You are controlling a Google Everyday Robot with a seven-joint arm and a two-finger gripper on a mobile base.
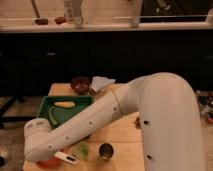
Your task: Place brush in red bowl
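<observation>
My white arm (125,107) reaches across the table to its front left corner. My gripper (53,156) is at the arm's low end there, mostly hidden by the wrist, right above the red bowl (49,163). Only an orange-red sliver of the bowl shows under the arm. A slim white piece with a dark edge, which looks like the brush (66,158), sticks out from under the wrist to the right, over the bowl's rim. I cannot tell whether it is held.
A green cup (82,149) and a small metal cup (105,150) stand right of the bowl. A green tray (50,102) holds a yellow banana (65,104). A dark maroon bowl (80,84) and a white napkin (101,82) sit at the back.
</observation>
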